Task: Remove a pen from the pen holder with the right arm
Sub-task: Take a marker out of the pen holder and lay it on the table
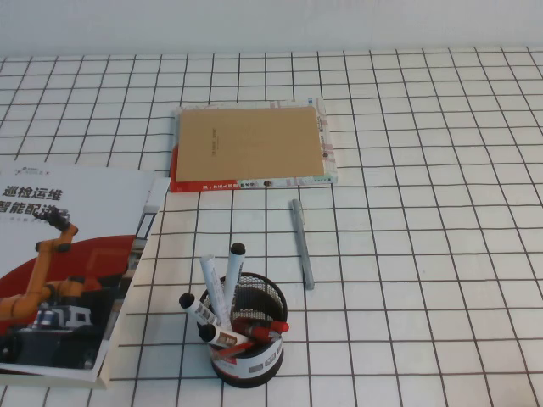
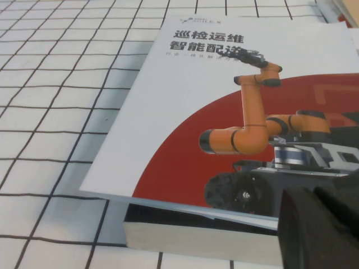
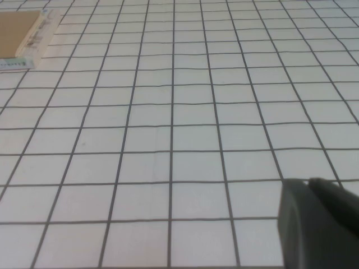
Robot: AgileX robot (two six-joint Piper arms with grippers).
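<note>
- High view: we see the black mesh pen holder (image 1: 250, 339) standing upright near the front edge of the gridded tablecloth (image 1: 424, 254), a little left of the middle.
- Several markers (image 1: 222, 284) with white barrels and black caps lean out of it towards the left and back; red-bodied ones lie lower against its rim.
- A grey pen (image 1: 303, 243) lies flat on the cloth, just beyond the holder and to its right, pointing away from us. It is between the holder and the brown-covered book (image 1: 250, 146), and touches neither.
- The robot-cover book (image 1: 59, 254), with an orange arm printed on it, lies at the left edge, near the holder but apart from it.
- Left wrist view: we find the left gripper (image 2: 317, 224) as a dark shape over the near edge of the robot-cover book (image 2: 224, 112). We cannot tell whether it is wide or narrow.
- Right wrist view: the right gripper (image 3: 317, 218) is closed and hangs over bare gridded cloth. A corner of the brown-covered book (image 3: 19, 33) lies well away from it. The pen holder does not show in this view.
</note>
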